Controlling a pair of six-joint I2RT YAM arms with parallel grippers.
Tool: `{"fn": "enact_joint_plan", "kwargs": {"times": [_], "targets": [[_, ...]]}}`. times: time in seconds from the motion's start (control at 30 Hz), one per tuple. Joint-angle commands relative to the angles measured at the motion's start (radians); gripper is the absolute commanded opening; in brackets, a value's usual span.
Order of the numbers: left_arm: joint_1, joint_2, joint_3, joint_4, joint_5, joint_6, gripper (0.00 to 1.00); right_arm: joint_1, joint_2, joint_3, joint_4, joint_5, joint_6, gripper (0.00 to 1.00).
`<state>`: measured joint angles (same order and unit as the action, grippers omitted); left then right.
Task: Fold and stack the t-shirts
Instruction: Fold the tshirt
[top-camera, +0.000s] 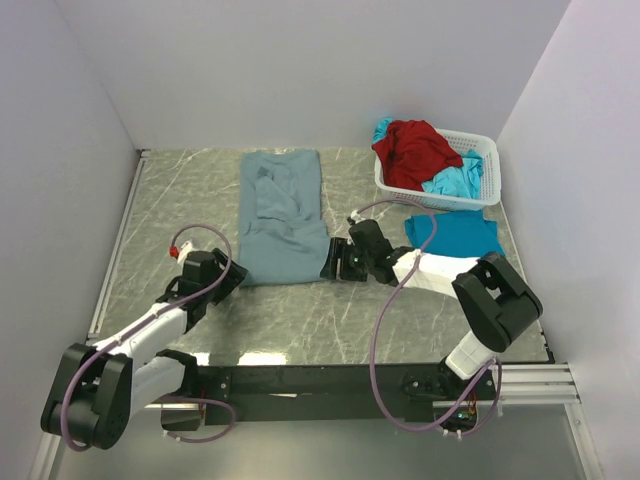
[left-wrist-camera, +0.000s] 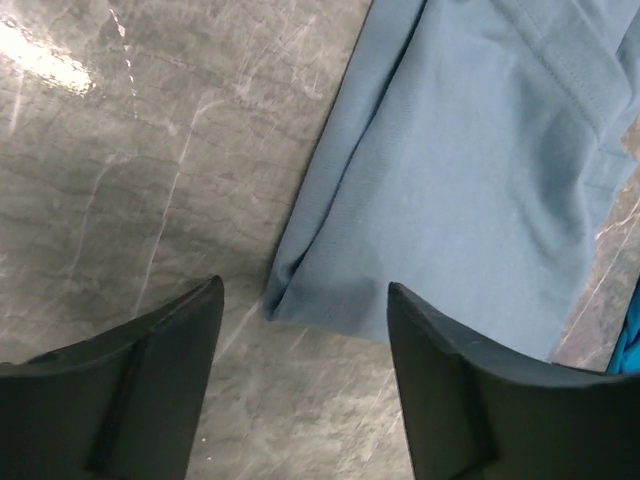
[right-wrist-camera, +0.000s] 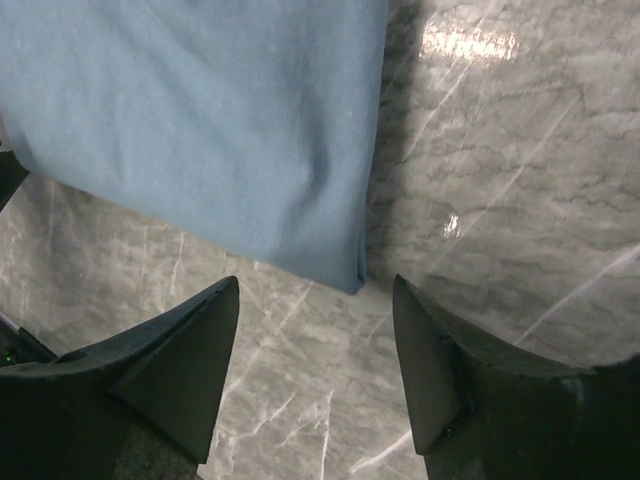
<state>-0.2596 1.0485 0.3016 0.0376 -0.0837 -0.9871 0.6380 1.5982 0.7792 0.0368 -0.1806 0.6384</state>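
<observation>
I see the grey-blue shirt (top-camera: 280, 215) lying flat on the marble table (top-camera: 300, 330), folded into a long strip that runs from the upper middle of the overhead frame down to its centre. Its near edge sits between my two grippers.

The left gripper (top-camera: 234, 282) is low at the strip's lower left corner. In the left wrist view its jaws stand wide apart with nothing held, and the shirt corner (left-wrist-camera: 300, 290) lies on the table just beyond the fingertips.

The right gripper (top-camera: 332, 262) is at the strip's lower right corner. Its jaws are also spread wide and hold nothing. In the right wrist view the folded corner (right-wrist-camera: 345, 275) rests just past the gap.

At the upper right of the overhead frame, a white basket (top-camera: 487, 150) holds a red shirt (top-camera: 412, 150) and crumpled turquoise cloth (top-camera: 458, 182). Just below the basket, a folded turquoise shirt (top-camera: 455, 235) lies on the table, beside the right arm.
</observation>
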Motion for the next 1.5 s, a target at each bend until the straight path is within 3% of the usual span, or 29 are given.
{"fn": "enact_joint_plan", "kwargs": {"times": [0.0, 0.2, 0.33, 0.47, 0.53, 0.67, 0.7, 0.73, 0.8, 0.87, 1.1, 1.3, 1.47], "targets": [[0.002, 0.025, 0.014, -0.015, 0.038, 0.011, 0.71, -0.008, 0.022, 0.046, -0.012, 0.009, -0.009, 0.68], [0.002, 0.041, 0.007, -0.025, 0.045, 0.008, 0.57, -0.011, 0.052, 0.055, -0.031, 0.003, -0.008, 0.55], [0.002, 0.070, 0.002, 0.007, 0.061, 0.010, 0.48, -0.011, 0.074, 0.064, -0.029, 0.007, -0.014, 0.51], [0.000, 0.125, 0.021, 0.022, 0.058, 0.008, 0.43, -0.012, 0.092, 0.077, -0.029, -0.011, -0.014, 0.42], [0.002, 0.166, 0.037, 0.036, 0.076, 0.031, 0.31, -0.012, 0.103, 0.077, -0.029, -0.013, -0.014, 0.41], [0.002, 0.203, 0.054, 0.057, 0.076, 0.048, 0.21, -0.015, 0.121, 0.083, -0.028, -0.026, -0.014, 0.28], [0.002, 0.208, 0.057, 0.065, 0.076, 0.054, 0.07, -0.018, 0.124, 0.083, -0.026, -0.029, -0.013, 0.19], [0.002, 0.215, 0.060, 0.071, 0.091, 0.062, 0.00, -0.017, 0.128, 0.086, -0.026, -0.030, -0.013, 0.15], [0.002, 0.223, 0.070, 0.058, 0.088, 0.065, 0.00, -0.017, 0.124, 0.086, -0.025, -0.033, -0.014, 0.03], [0.002, 0.223, 0.073, 0.039, 0.093, 0.071, 0.00, -0.020, 0.118, 0.084, -0.031, -0.036, -0.022, 0.00], [0.000, 0.105, 0.015, -0.083, 0.153, 0.018, 0.00, -0.017, 0.039, 0.008, -0.046, -0.065, -0.022, 0.00], [-0.055, -0.125, -0.047, -0.220, 0.133, -0.044, 0.01, 0.002, -0.094, -0.110, -0.054, -0.097, 0.017, 0.00], [-0.142, -0.327, -0.032, -0.376, 0.148, -0.108, 0.01, 0.055, -0.233, -0.149, -0.184, -0.094, 0.017, 0.00]]}}
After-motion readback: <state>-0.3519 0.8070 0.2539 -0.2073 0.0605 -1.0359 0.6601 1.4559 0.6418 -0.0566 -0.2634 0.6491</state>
